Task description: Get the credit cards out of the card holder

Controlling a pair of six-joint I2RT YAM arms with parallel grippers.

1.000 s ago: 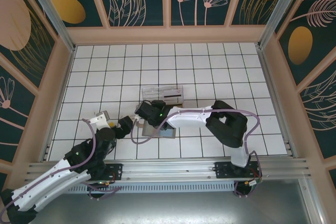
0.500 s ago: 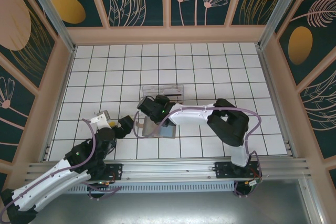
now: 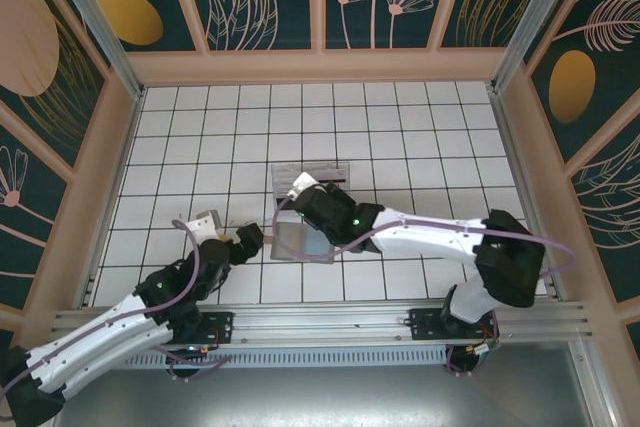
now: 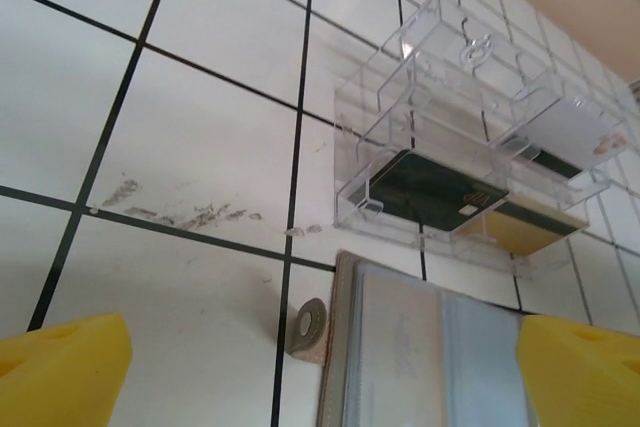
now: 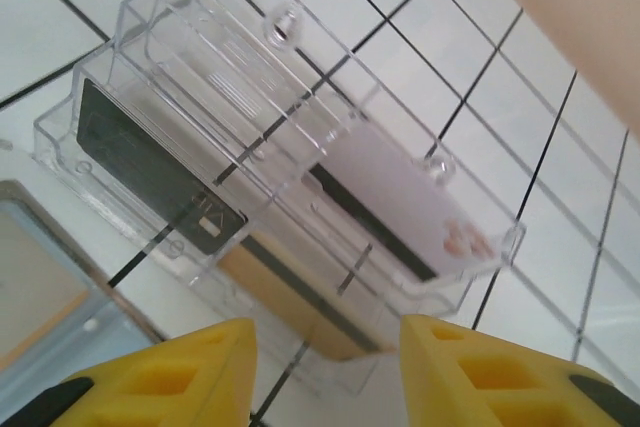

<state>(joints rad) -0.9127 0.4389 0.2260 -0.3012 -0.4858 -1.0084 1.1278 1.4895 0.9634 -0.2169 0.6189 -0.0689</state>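
Note:
The card holder lies open on the tiles, two bluish-grey panels with a tan tab on its left edge. Just beyond it stands a clear tray holding credit cards: a dark card, a tan one and a pale one. My right gripper hovers at the tray's near edge, open, with nothing between its yellow fingers. My left gripper is wide open left of the holder, its fingertips low over the tile.
White tiled floor with black grid lines, walled by wooden panels on three sides. A scuff mark lies on the tile left of the tray. Open tiles stretch behind and to both sides of the tray.
My right gripper has risen at the tray's near edge, its elbow swinging right and its jaws spreading a little. The left gripper shifted slightly.

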